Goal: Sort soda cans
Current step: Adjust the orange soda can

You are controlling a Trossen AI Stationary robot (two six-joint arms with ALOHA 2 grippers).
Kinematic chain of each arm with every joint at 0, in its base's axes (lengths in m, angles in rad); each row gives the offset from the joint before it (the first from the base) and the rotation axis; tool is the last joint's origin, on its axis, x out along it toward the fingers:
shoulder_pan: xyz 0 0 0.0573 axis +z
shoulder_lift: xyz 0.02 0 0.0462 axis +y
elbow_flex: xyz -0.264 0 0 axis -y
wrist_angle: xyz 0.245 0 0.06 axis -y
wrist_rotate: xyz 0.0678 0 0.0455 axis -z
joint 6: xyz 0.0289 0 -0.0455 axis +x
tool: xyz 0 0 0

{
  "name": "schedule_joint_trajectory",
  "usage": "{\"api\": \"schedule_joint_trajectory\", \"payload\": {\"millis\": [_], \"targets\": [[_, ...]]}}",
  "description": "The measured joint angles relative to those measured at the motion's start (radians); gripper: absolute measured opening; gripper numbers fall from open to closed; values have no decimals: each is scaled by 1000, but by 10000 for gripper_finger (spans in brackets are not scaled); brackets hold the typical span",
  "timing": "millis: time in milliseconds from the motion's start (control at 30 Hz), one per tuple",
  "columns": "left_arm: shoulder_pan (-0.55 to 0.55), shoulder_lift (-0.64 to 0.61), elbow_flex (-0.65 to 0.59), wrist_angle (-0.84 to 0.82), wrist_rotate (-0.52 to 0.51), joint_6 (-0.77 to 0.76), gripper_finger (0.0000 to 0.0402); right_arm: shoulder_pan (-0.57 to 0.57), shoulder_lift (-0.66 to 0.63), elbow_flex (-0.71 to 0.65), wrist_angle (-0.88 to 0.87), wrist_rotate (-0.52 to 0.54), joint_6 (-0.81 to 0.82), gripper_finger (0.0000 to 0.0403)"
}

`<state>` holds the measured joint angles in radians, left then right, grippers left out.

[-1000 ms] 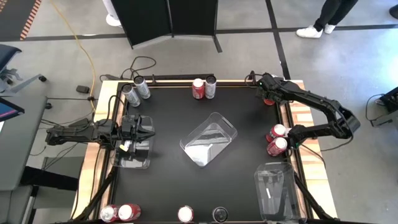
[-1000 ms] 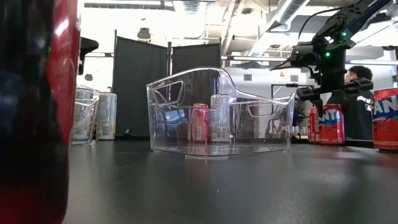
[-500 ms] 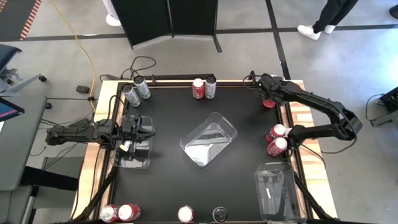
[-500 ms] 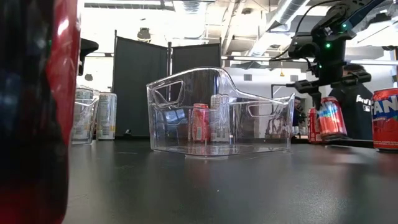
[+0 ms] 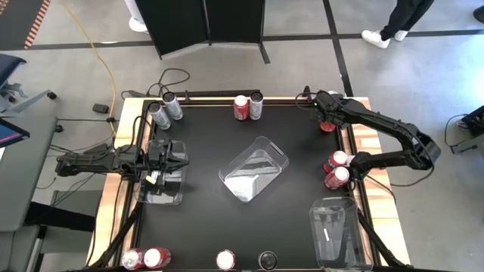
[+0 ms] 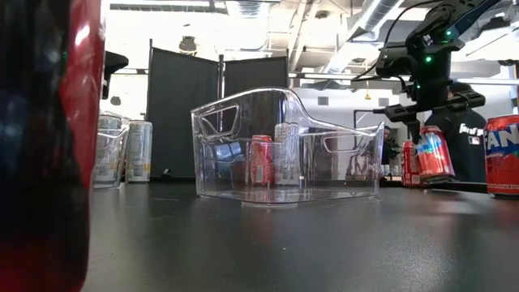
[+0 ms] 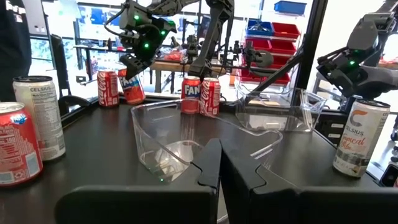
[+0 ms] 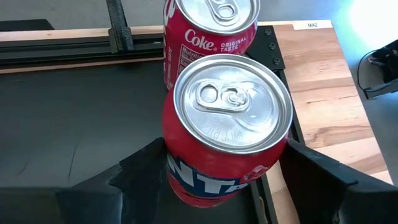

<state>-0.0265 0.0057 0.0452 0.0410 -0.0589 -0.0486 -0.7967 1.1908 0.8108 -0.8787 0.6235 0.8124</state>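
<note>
so the right gripper (image 8: 217,180) has a red can (image 8: 227,124) clamped between its fingers now, and compared with a second ago it's come up off the table; in the low view the can (image 6: 432,152) hangs tilted under the gripper (image 6: 427,122) where before it stood upright on the surface; another red can (image 8: 208,28) stays standing just behind it at the far right corner; I'd say that means the pick is done and the carry to a bin is next, probably toward one of the clear ones.

left gripper (image 7: 219,163) hasn't budged, fingers pinched together with nothing in them, parked over the bin (image 5: 160,189) at the left edge.

surface is a black mat (image 5: 212,143) with wood rails; a clear bin (image 5: 254,169) sits in the middle, another bin (image 5: 335,233) at the near right; silver cans (image 5: 165,109) at the far left corner, a red and silver pair (image 5: 248,106) at the far edge, two red ones (image 5: 336,169) on the right, more along the near edge.

room: concrete floor, a dark screen (image 5: 208,23) behind the table, a yellow cable (image 5: 106,64), and a person's legs (image 5: 401,19) far right.
</note>
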Motion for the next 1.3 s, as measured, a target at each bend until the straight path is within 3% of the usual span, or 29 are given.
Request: {"api": "schedule_joint_trajectory", "payload": {"millis": [1300], "targets": [[0, 0, 0, 1, 0, 2, 2, 11, -1, 2, -8, 12, 8, 281]]}}
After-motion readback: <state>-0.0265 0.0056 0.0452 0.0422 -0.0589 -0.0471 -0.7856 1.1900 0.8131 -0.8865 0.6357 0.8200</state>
